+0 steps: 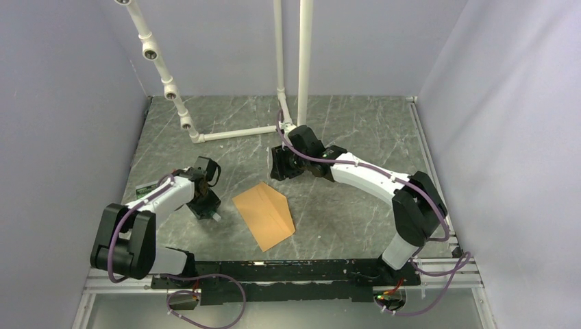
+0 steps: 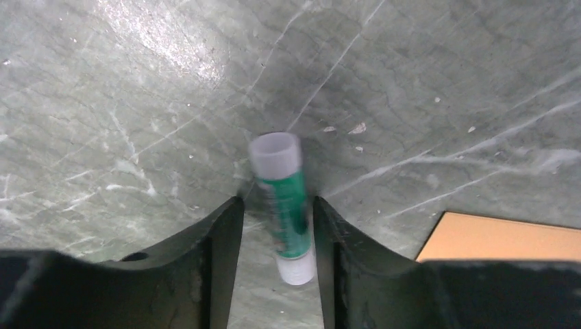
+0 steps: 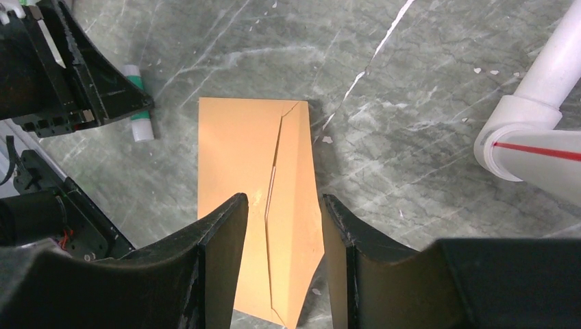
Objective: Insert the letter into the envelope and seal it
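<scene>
The orange-brown envelope (image 1: 264, 216) lies flat mid-table with its flap open. The letter is out of view. A green glue stick (image 2: 282, 205) with white ends lies on the table between the fingers of my left gripper (image 2: 277, 200). It sits close to the right finger (image 2: 336, 247), with a gap on the left side, and looks blurred. The jaws stand open around it, just left of the envelope (image 2: 500, 236). My right gripper (image 3: 284, 199) hovers open over the envelope's far end with nothing between its fingers.
A white pipe frame (image 1: 226, 133) stands at the back of the table, with one elbow (image 3: 521, 133) close to the right gripper. Grey walls close in both sides. A black rail (image 1: 301, 271) runs along the near edge.
</scene>
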